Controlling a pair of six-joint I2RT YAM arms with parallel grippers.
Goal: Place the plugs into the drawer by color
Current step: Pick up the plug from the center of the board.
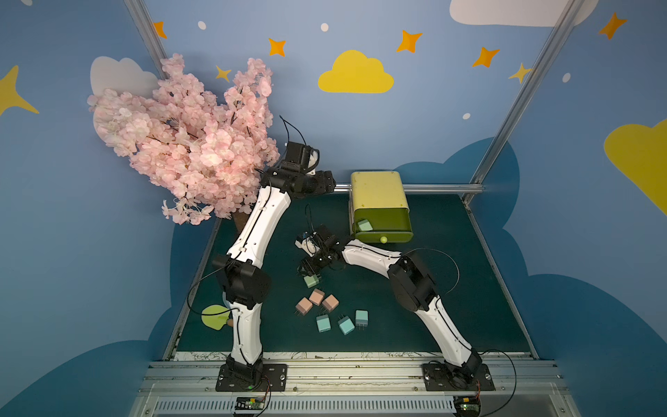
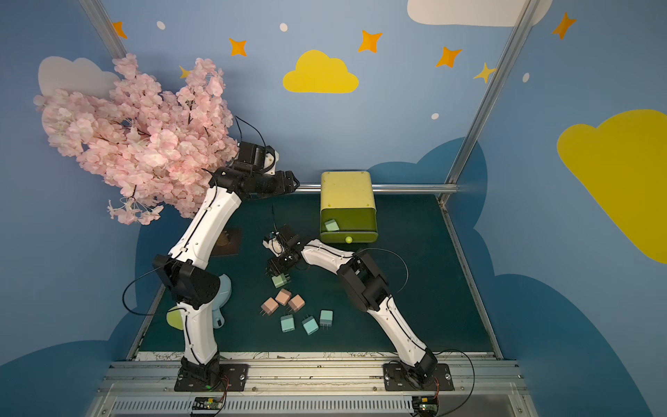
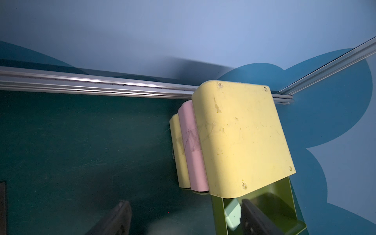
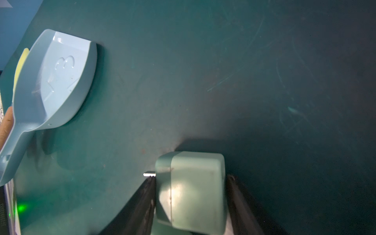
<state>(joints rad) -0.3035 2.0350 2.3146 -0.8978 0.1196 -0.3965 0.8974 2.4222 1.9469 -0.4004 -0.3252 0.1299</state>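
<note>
The small yellow-green plastic cabinet [image 1: 377,191] stands at the back of the dark green mat [image 1: 451,289], with its top drawer [image 1: 393,236] pulled out toward the robot. The left gripper [image 3: 185,203] hovers high beside the cabinet, its jaws wide apart and empty. The right gripper [image 4: 191,178] is down on the mat in front of the cabinet. Its jaws stand close on both sides of a pale green rounded-cube plug [image 4: 193,193] lying on its side; whether they already pinch it I cannot tell. Another pale green plug [image 1: 365,225] lies inside the open drawer. Further from the cabinet, three peach-pink plugs [image 1: 317,296] and three light blue plugs [image 1: 346,325] sit in a loose cluster.

The step in hand looks like the pick of a green plug. The next move likely calls for a firm squeeze, a lift clear of the pink plugs nearby, and a carry over the drawer's front wall before release.
</note>
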